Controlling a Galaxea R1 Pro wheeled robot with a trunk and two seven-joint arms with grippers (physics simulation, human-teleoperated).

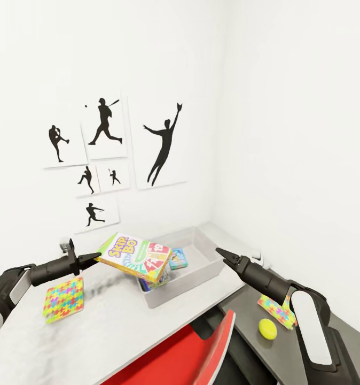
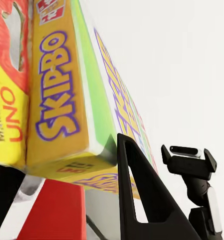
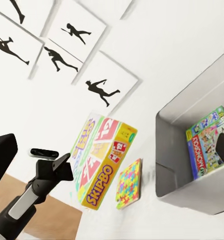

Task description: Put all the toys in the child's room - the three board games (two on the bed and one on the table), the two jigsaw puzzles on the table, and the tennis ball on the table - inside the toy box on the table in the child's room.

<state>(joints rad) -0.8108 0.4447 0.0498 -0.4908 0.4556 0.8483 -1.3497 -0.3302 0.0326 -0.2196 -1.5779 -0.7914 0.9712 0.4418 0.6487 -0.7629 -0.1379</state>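
Holding a flat yellow-and-green "Skip-Bo" game box (image 1: 134, 258) by its left end: left gripper (image 1: 92, 259), fingers pressed shut on it. Box up in the air, tilted, its right end over the near-left corner of the wide light-grey toy tray (image 1: 201, 270) at the far right of the white table (image 1: 94, 331).

Already lying in the tray: a blue game box (image 1: 178, 259) and, in the right wrist view, a green-and-white "Monopoly" box (image 3: 206, 142).

Flat on the table, left of the tray, under the left arm: a bright jigsaw sheet (image 1: 63, 298).

Right gripper (image 1: 226, 255) just past the tray's right end, holding nothing, fingers wide open.

Lower down on the right, on a dark grey top (image 1: 255, 347): a second jigsaw sheet (image 1: 276, 311), partly behind the right arm, and a small yellow-green ball (image 1: 267, 329) beside it.

Near, below the table edge: a red chair (image 1: 201, 353).

On the far white wall: black sports-figure pictures (image 1: 105, 128).

Up close in the left wrist view: the box's "SKIPBO" side (image 2: 54, 90).
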